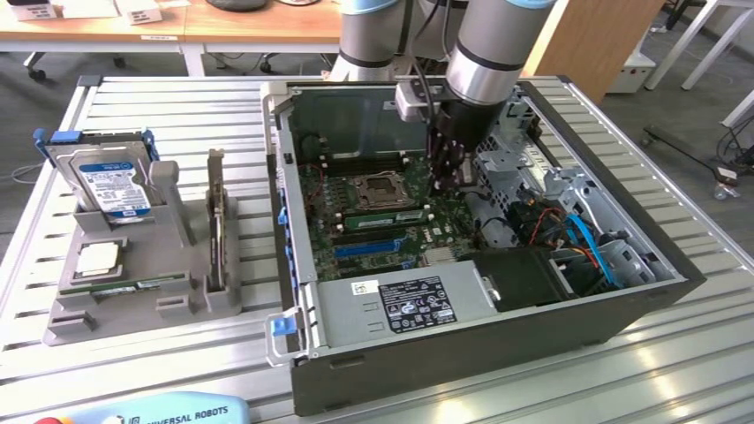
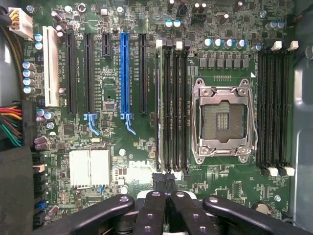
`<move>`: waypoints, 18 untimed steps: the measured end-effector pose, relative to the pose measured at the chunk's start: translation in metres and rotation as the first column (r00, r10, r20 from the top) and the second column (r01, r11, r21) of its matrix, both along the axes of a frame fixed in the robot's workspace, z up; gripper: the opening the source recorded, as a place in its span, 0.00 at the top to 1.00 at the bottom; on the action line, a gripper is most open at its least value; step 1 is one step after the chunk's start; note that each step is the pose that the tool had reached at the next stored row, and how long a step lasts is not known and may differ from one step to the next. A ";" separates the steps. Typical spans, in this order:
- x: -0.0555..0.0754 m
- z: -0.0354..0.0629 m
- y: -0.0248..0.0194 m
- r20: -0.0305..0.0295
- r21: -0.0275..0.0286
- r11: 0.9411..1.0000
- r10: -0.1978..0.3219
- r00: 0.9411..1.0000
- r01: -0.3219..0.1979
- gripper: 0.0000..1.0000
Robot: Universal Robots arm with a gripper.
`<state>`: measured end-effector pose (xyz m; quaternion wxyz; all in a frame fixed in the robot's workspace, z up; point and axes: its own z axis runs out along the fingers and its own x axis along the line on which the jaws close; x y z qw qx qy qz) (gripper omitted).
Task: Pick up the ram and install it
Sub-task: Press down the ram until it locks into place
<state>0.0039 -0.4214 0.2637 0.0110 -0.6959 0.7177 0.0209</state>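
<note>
Seating looks like the step you're on: the ram (image 2: 159, 107) stands edge-on in the memory slot nearest the blue expansion slot (image 2: 125, 68), beside the empty CPU socket (image 2: 222, 120). Your claw (image 2: 164, 180) is closed tight, empty, at the stick's end. Finishing calls for straight-down pressure until the white latches (image 2: 179, 45) close

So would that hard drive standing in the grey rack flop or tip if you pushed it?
Probably not floppy: the hard drive looks like a rigid metal box, so it is likely heavy for its size. Standing on edge it could tip, but the grey rack props it, so a light push probably wouldn't topple it.
</note>
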 end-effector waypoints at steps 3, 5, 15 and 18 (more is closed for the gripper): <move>0.000 -0.0021 0.0000 0.000 0.000 1.000 0.000 1.000 0.000 0.90; 0.000 -0.0035 0.0000 0.000 0.000 1.000 0.000 1.000 0.000 0.90; 0.000 -0.0122 0.0000 0.000 0.000 1.000 0.000 1.000 0.000 0.90; 0.000 -0.0141 0.0000 0.000 0.000 1.000 0.000 1.000 0.000 0.90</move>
